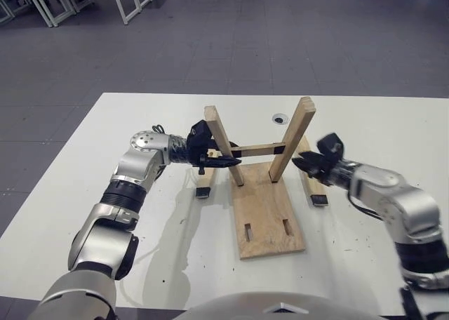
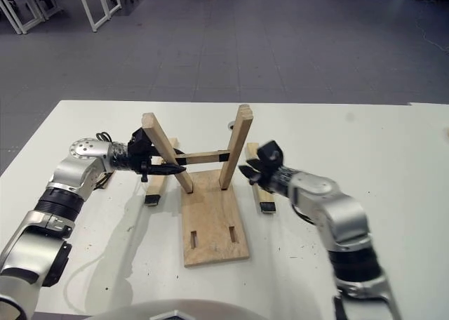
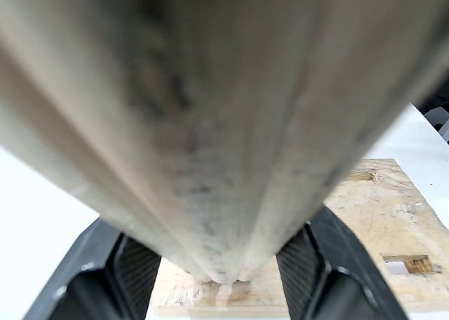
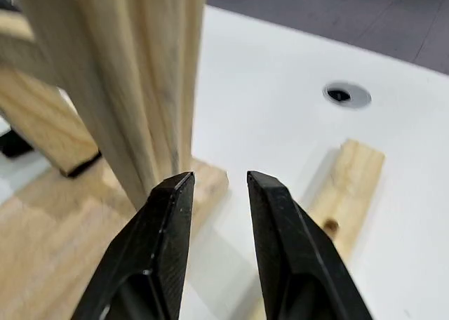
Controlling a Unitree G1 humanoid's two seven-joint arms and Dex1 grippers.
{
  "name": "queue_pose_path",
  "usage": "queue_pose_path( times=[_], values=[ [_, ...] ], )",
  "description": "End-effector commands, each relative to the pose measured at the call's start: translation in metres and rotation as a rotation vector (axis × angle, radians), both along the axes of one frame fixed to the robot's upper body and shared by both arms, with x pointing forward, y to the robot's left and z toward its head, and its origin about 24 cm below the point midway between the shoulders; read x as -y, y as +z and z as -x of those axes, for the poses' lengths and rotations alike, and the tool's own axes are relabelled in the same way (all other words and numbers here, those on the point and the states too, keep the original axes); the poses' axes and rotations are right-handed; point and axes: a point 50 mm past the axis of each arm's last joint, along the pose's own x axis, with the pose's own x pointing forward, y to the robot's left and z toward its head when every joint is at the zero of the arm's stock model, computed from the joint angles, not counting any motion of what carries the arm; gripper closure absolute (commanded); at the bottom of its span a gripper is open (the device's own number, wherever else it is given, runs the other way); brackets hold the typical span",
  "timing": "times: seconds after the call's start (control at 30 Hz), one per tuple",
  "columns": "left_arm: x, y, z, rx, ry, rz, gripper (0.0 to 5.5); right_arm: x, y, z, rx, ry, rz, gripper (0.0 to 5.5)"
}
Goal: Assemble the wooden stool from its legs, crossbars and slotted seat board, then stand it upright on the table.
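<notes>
Leg (image 1: 219, 134) sits clamped in left gripper (image 1: 226, 162) — right gripper (image 4: 216, 180) narrowly parted, empty.

Soft, even light falls from overhead; the white table (image 1: 393, 130) reads bright with no hard glare, and the grey floor (image 1: 245, 39) behind it is duller. In the left wrist view the upright leg (image 3: 210, 123) sits right against the lens — a shaded blur — while the seat board (image 3: 379, 208) beyond is crisper. In the right wrist view a loose leg (image 4: 354, 180) throws a faint, soft-edged shadow on the table.
</notes>
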Motion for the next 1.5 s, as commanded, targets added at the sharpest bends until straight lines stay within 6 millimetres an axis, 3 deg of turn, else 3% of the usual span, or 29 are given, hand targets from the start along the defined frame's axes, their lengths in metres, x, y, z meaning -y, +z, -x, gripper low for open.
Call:
queue_pose_path(
  times=[0.03,0.17,0.27,0.47,0.53,0.7,0.8,0.9,1.0,1.03,1.13,1.2,1.33,1.5],
  values=[
    [-0.002,-0.046,0.024,-0.133,-0.103,-0.148,3.44,0.004,0.017,0.025,-0.129,0.356,-0.029,4.11],
    [0.001,-0.038,0.015,-0.059,-0.166,-0.177,3.44,-0.043,-0.002,0.024,-0.090,0.611,-0.062,4.11],
    [0.005,-0.028,0.005,-0.014,-0.189,-0.179,3.44,-0.060,-0.028,0.033,-0.120,0.718,-0.043,3.92],
    [0.009,-0.018,-0.005,0.046,-0.189,-0.177,3.44,-0.056,-0.065,0.054,-0.146,0.787,0.070,2.71],
    [0.009,-0.015,-0.007,0.059,-0.178,-0.175,2.91,-0.054,-0.069,0.058,-0.149,0.786,0.077,2.69],
    [0.009,0.009,-0.016,0.118,-0.172,-0.149,1.99,-0.054,-0.075,0.063,-0.145,0.754,0.082,2.69],
    [-0.016,0.011,-0.012,0.165,-0.219,-0.348,1.49,-0.053,-0.054,0.049,-0.044,0.684,0.059,2.69],
    [-0.061,0.005,0.001,0.199,-0.163,-0.585,1.05,-0.052,-0.008,0.035,0.113,0.610,-0.003,2.69],
    [-0.081,0.005,0.028,0.299,-0.020,-0.651,1.05,-0.038,0.022,0.034,0.191,0.511,-0.017,2.69],
    [-0.074,0.004,0.042,0.351,0.019,-0.645,1.05,-0.028,0.021,0.038,0.169,0.479,0.012,2.69],
    [-0.027,-0.013,0.095,0.394,0.083,-0.547,1.05,0.008,-0.009,0.057,0.043,0.439,0.240,2.69],
    [-0.007,-0.017,0.112,0.382,0.123,-0.484,1.05,0.016,-0.023,0.065,0.000,0.450,0.316,2.69],
    [0.009,-0.035,0.122,0.354,0.192,-0.497,1.05,0.001,-0.044,0.070,-0.001,0.493,0.337,2.69],
    [-0.009,-0.074,0.128,0.352,0.101,-0.732,1.05,-0.029,-0.052,0.064,0.049,0.515,0.272,2.69]
  ],
)
